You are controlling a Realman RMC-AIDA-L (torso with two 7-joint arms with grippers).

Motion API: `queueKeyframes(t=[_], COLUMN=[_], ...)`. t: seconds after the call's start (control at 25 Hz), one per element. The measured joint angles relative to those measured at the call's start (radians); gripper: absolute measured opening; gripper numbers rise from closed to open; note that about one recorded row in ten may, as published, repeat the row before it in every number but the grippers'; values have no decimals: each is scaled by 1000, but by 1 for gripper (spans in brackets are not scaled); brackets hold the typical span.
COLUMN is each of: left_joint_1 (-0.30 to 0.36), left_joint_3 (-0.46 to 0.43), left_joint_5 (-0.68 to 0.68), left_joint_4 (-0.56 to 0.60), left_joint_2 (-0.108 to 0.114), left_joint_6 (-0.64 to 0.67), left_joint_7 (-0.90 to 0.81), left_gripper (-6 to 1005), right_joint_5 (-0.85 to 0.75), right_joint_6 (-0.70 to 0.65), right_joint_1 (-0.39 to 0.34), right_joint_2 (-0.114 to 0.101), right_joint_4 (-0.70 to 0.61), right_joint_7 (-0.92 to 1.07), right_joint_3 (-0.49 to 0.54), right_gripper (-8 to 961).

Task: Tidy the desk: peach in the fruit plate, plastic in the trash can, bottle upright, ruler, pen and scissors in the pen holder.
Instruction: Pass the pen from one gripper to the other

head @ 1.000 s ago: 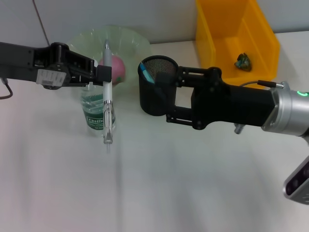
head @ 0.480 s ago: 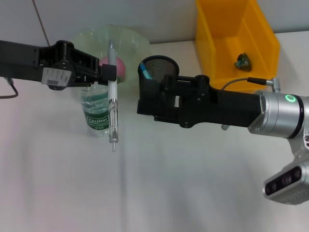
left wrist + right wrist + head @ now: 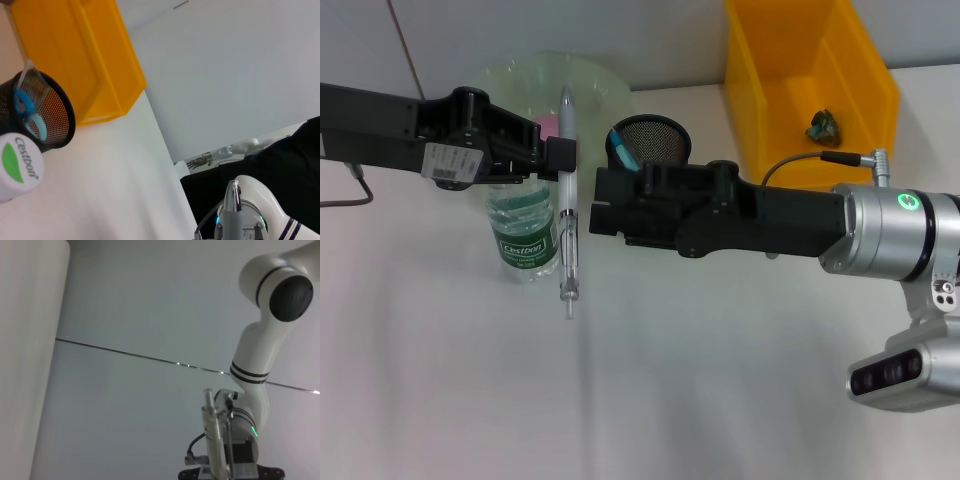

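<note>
The left gripper (image 3: 560, 157) is clamped on a slim, clear-barrelled pen (image 3: 566, 205), held upright above the desk just in front of the ribbed plastic bottle (image 3: 527, 235). The right gripper (image 3: 598, 203) reaches in horizontally from the right — its tip just beside the pen, finger state impossible to tell — crossing in front of the black mesh pen holder (image 3: 654, 137).
</note>
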Motion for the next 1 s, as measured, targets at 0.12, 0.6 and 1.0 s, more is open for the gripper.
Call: queueKeyframes(t=[0.12, 0.6, 1.0], left_joint_1=[-1, -1, -2], left_joint_3=[-3, 14, 22], left_joint_5=[0, -9, -12], left_joint_4=[-8, -15, -21], left_joint_2=[-1, -9, -10], left_joint_6=[0, 5, 8], left_joint_7=[0, 2, 5], left_gripper=[142, 143, 143], right_joint_5=[0, 0, 0], right_joint_6=[8, 15, 14], right_joint_1=[6, 21, 29], right_joint_2=[3, 13, 14], right_joint_4=[3, 10, 24], right_joint_7=[-7, -29, -56], right_joint_3=[-11, -24, -25], right_gripper=[565, 566, 452])
